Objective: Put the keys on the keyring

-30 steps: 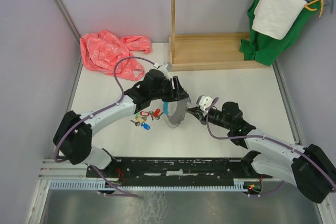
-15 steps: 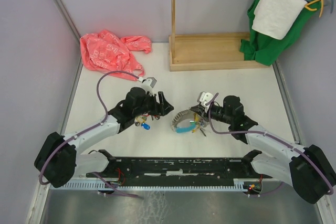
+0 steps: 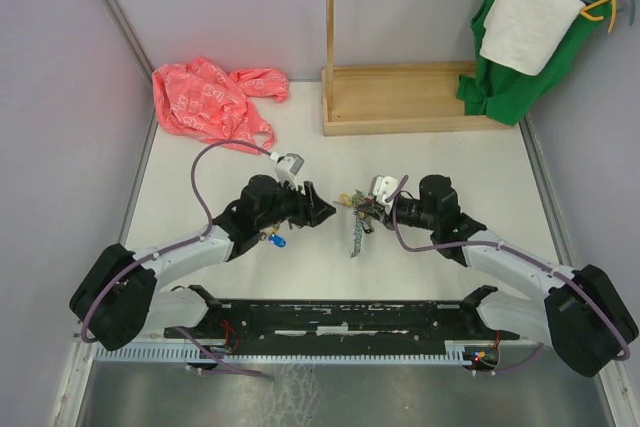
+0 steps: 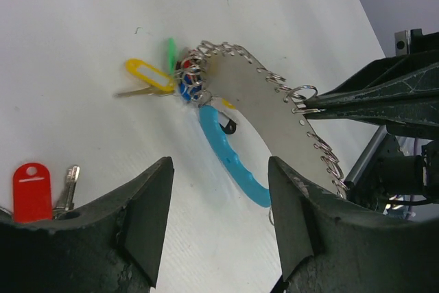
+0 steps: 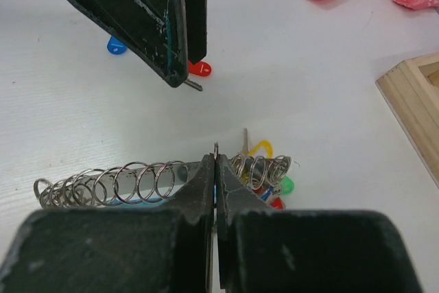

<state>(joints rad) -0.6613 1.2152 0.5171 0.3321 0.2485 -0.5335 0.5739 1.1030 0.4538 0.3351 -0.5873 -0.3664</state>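
Pinching the keyring (image 4: 254,101), right end effector (image 5: 215,162) faces wide-open left end effector (image 3: 322,205) beside loose keys (image 3: 273,238).

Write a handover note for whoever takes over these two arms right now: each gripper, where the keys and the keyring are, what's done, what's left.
The left gripper is open and empty, facing the keyring.
The right gripper is shut on one wire loop of the keyring.
Done: a yellow-tagged key and a green-tagged key hang bunched at one end of the ring, with others too crowded to tell apart.
Left: a red-tagged key and a blue-tagged key lie loose on the table by the left gripper. Probably move the left gripper in to the keyring next, and thread them on later.
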